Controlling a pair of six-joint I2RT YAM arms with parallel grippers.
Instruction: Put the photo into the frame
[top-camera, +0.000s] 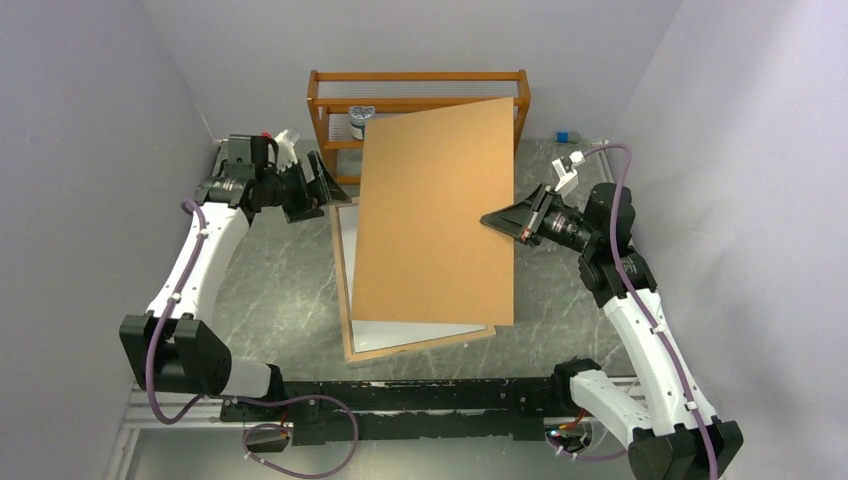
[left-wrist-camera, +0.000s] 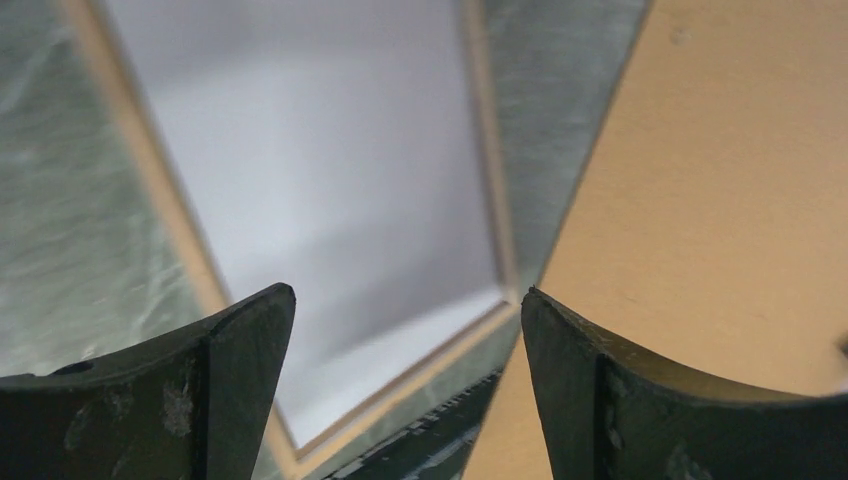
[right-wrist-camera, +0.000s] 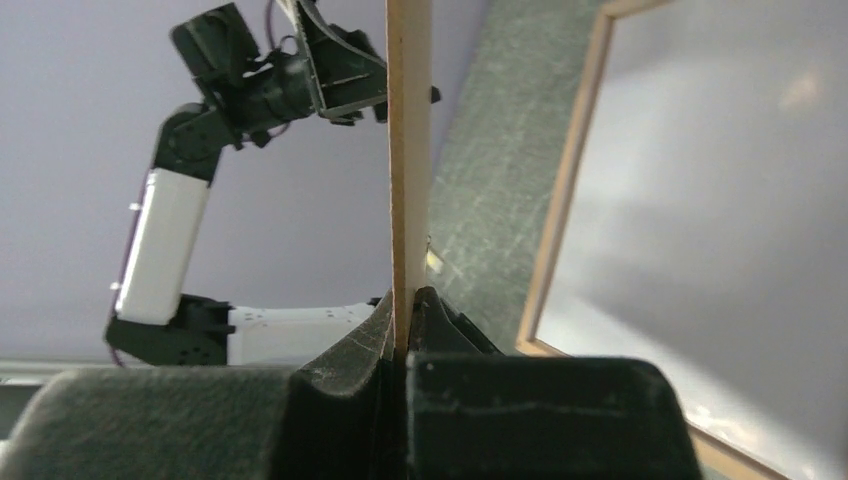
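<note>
Holding the backing board (top-camera: 435, 210) over the frame (top-camera: 400, 335)

Pinching the board's right edge with the right gripper (top-camera: 495, 221), closed narrow on the thin sheet. From the right wrist, seen edge-on as a pale upright strip nipped between both dark fingers (right-wrist-camera: 340, 350). Holding the board tilted and skewed, with its far corner overlapping the orange shelf rack (top-camera: 420, 78) in the top view and its near edge low over the frame's near rail. Cannot tell whether touching the frame at any point.

With the frame flat on the green marbled table (top-camera: 270, 290), showing a light wood-coloured rim and a pale pane. Mostly hidden under the board from above, visible only along the left rail and across the near end. Set askew on the table, with the near-left corner closest to the arm bases.

Hovering the left gripper (top-camera: 322, 190) at the frame's far-left corner, just beside the board's left edge, spread wide and gripping nothing. From the left wrist, looking down between the two fingertips at pane and wooden rim, with the board's edge cutting in on the right.

Tucked on a rack shelf, partly behind the board, a small white-and-blue container (top-camera: 360, 122). By the back wall, right of the rack, a blue item (top-camera: 563, 136), too small to identify.
</note>
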